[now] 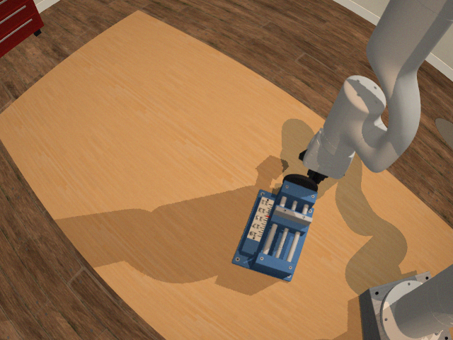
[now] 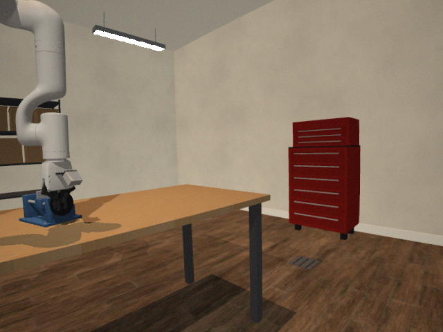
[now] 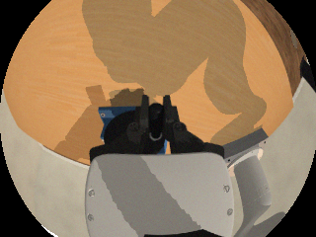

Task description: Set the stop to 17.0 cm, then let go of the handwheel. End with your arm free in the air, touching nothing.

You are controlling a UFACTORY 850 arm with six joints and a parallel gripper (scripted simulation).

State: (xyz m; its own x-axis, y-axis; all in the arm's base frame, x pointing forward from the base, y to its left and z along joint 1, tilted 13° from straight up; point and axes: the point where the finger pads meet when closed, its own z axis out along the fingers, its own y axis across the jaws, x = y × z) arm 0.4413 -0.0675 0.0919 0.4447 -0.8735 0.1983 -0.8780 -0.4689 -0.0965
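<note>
The pincer (image 1: 316, 177) (image 2: 61, 202) (image 3: 155, 104) is nearly closed, its two black fingers standing a narrow gap apart with the dark crank knob (image 3: 156, 116) of the handwheel gripped between them. The handwheel (image 1: 298, 180) (image 2: 68, 209) (image 3: 116, 129) is the black disc at one end of the blue stop fixture (image 1: 274, 268) (image 2: 34, 218) (image 3: 112, 112). From above, the pincer sits just beside the wheel, toward its 2 to 3 o'clock, and the fixture's body stretches away toward 6 to 7 o'clock. In the wrist view the wheel lies toward 8 o'clock from the fingertips, partly hidden by the finger linkage. In the exterior view it stands upright, facing the camera, at 6 o'clock below the white gripper housing.

The fixture rests on the wooden surface (image 1: 146, 110) (image 2: 178, 203) (image 3: 49, 64). Its stop (image 1: 292, 214), a block with a pale grey top bar, sits across the rods, nearer the wheel than the far end plate. Toward 9 o'clock from the stop is the number scale (image 1: 260, 219); the red pointer (image 1: 267, 216) appears to fall between 13 and 15, short of the 17 mark, though the exact reading is too small to tell. The arm's base (image 1: 367, 321) stands well apart from the wheel, toward 5 o'clock.
</note>
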